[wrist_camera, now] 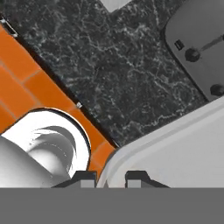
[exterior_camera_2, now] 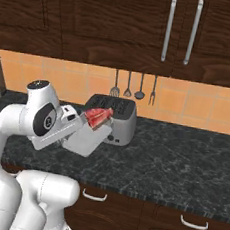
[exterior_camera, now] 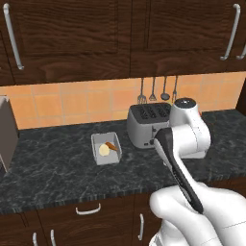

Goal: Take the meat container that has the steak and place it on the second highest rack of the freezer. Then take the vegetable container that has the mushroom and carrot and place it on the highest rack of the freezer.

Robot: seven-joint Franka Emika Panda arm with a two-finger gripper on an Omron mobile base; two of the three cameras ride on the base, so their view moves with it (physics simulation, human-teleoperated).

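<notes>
The meat container [exterior_camera_2: 90, 138], a light-grey tray, hangs tilted above the counter in front of the toaster. The red steak [exterior_camera_2: 98, 115] lies at its raised far end. My gripper [exterior_camera_2: 75, 131] is shut on the tray's near rim. In the hand view the rim of the meat container [wrist_camera: 175, 148] runs between my two fingertips [wrist_camera: 85, 177] with the gripper [wrist_camera: 110, 178] closed on it. The vegetable container [exterior_camera: 106, 157] rests on the counter left of the toaster, holding the pale mushroom [exterior_camera: 104, 150] and the orange carrot [exterior_camera: 112, 145]. The freezer is out of view.
A grey toaster [exterior_camera: 145, 123] [exterior_camera_2: 118, 113] [wrist_camera: 197, 48] stands at the back of the dark marble counter [exterior_camera: 53, 163]. Utensils [exterior_camera_2: 127, 90] hang on the orange tiled wall. A grey block [exterior_camera: 6, 129] sits at the far left. Dark wood cabinets [exterior_camera_2: 121, 22] hang overhead.
</notes>
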